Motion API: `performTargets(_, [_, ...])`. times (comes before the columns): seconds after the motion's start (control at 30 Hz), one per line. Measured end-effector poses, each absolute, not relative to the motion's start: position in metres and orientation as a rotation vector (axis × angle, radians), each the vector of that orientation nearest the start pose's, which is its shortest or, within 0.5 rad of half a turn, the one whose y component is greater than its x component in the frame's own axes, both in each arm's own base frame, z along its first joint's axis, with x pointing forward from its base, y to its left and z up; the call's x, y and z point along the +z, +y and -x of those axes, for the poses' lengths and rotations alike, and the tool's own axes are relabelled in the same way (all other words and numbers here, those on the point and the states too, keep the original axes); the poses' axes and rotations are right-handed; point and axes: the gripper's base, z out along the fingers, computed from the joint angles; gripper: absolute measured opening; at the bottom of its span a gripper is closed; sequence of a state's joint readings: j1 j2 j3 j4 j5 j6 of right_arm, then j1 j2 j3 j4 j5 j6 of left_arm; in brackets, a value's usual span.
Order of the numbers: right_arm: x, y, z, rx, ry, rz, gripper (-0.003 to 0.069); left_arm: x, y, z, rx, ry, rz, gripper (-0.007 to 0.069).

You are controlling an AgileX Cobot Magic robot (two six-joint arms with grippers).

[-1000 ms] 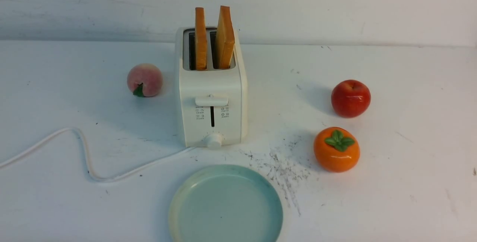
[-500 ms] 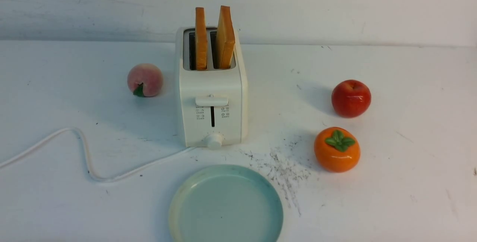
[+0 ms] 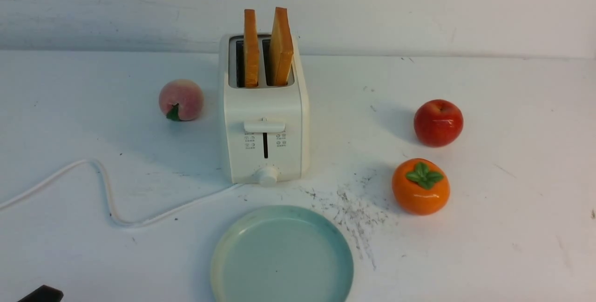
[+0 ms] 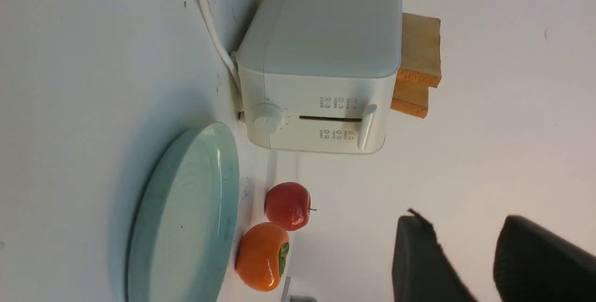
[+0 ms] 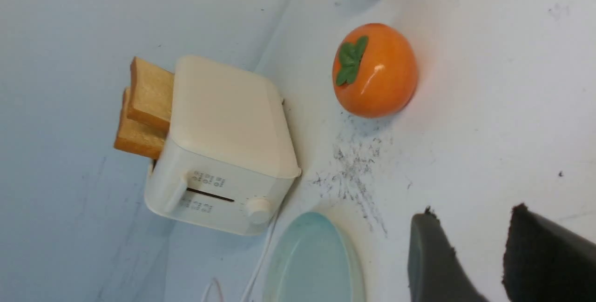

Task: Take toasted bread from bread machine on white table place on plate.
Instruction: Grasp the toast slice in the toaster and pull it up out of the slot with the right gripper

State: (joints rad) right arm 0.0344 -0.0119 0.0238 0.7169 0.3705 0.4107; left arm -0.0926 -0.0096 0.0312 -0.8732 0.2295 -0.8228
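Standing upright in the slots of the bread machine (image 3: 265, 106), the toasted bread (image 3: 281, 43) sits well ahead of the left hand (image 4: 461, 227) and right hand (image 5: 470, 220), untouched. The plate (image 3: 281, 255) lies on the bench (image 3: 512, 227), nearer the hands than the machine. Both hands hang moderately wide, holding nothing. A persimmon (image 3: 420, 185) and apple (image 3: 438, 122) lie toward the right hand's side.

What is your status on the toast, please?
Left gripper and right gripper open, empty. Toasted bread standing in bread machine, plate bare. Neither gripper above the slots.
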Motion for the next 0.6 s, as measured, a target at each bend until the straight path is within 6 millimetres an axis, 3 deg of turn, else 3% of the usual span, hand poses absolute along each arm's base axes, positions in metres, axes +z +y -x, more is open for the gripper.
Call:
performTargets(0.2, [0.182,0.023,-0.052,1.029,1.691,-0.812,0.0238,0.19,-0.022,-0.053,-1.452,1.425,1.24,0.0232])
performTargets(0.3, [0.189,0.023,-0.052,1.045,1.657,-0.803,0.0217,0.188,-0.025,-0.052,-1.497,1.448,1.27,0.0195])
performTargets(0.37, [0.218,0.018,-0.05,0.937,1.557,-0.645,0.0163,0.194,-0.027,-0.051,-1.58,1.422,1.297,0.0116])
performTargets(0.4, [0.224,0.018,-0.049,0.926,1.533,-0.628,0.0153,0.194,-0.027,-0.051,-1.577,1.426,1.292,0.0116])
performTargets(0.43, [0.246,0.015,-0.046,0.835,1.466,-0.523,0.0113,0.207,-0.028,-0.049,-1.593,1.412,1.23,0.0064])
performTargets(0.47, [0.249,0.015,-0.045,0.834,1.458,-0.517,0.0113,0.21,-0.028,-0.049,-1.594,1.409,1.218,0.0064])
performTargets(0.5, [0.278,0.012,-0.044,0.709,1.401,-0.404,0.0052,0.236,-0.028,-0.044,-1.587,1.374,1.085,0.0006])
performTargets(0.6, [0.314,0.013,-0.051,0.563,1.419,-0.263,-0.0005,0.279,-0.026,-0.032,-1.526,1.308,0.858,-0.0014])
